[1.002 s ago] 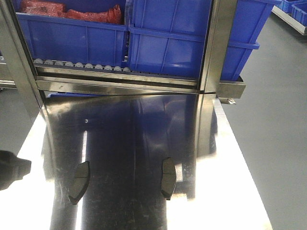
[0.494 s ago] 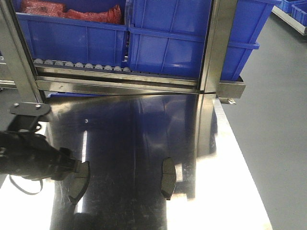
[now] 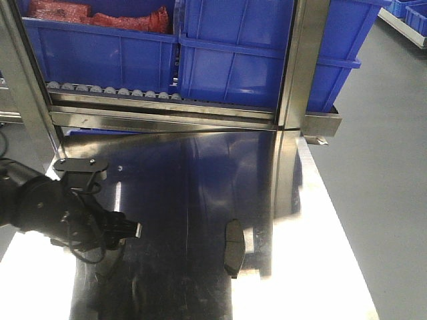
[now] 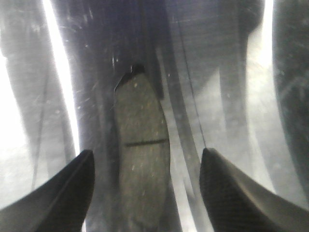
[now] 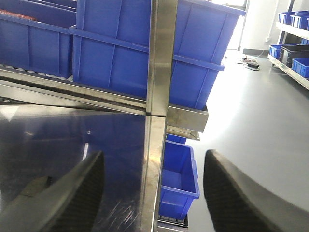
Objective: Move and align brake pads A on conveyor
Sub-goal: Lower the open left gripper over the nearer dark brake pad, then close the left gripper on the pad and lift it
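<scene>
Shiny stainless steel forms the table, and behind it blue bins stand on a roller rack. In the front view, the left arm reaches in low from the left edge, with its wrist bent down over the near-left part of the table. The right brake pad lies flat and free, well apart from the arm. The steel table is the conveyor.

Looking down from the left wrist, the left end effector is spread wide. One finger is on each side of the left brake pad, and neither touches it. I judge this straddle prepares a pinch across the narrow width.

From the right wrist, the right end effector is spread apart and empty, away from both pads. It faces a steel post and the bins.
</scene>
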Motion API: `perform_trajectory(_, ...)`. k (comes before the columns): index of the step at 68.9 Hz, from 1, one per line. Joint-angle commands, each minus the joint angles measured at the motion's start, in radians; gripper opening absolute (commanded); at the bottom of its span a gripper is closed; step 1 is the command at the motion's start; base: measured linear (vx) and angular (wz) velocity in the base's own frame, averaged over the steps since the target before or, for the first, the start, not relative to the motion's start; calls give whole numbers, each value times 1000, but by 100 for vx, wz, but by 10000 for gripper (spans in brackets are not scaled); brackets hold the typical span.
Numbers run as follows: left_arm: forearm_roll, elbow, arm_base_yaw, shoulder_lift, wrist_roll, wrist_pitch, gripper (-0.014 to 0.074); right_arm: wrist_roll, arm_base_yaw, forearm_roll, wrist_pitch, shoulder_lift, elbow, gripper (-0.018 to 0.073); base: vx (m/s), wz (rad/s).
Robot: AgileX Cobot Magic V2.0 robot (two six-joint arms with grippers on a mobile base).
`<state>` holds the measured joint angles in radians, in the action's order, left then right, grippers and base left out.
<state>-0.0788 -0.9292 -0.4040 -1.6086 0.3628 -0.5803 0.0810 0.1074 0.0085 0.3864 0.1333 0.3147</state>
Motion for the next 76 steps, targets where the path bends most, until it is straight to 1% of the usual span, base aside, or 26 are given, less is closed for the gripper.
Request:
perform_trajectory(1,-6,-68,-5,-10,18,20,443,1,-6,-9,-81,11,25,429,0,0)
perform_trajectory(20,-4,-181,-5,-113,18,-109,443,1,-6,-9,-81,11,25,429,0,0)
perform_trajectory(30,3,-191,-5,-121,25,-116,443,1,-6,-9,-81,11,25,429,0,0)
perform_trajectory(45,3,-191,-5,-133,66,-146,443,1,-6,-9,-81,11,25,429,0,0)
perform_trajectory(62,28,-191,-5,-159,68,-155,443,1,-6,-9,-81,11,25,429,0,0)
perform_trajectory(76,30,-191,-5,-182,67,-175,443,1,-6,-9,-81,11,25,429,0,0)
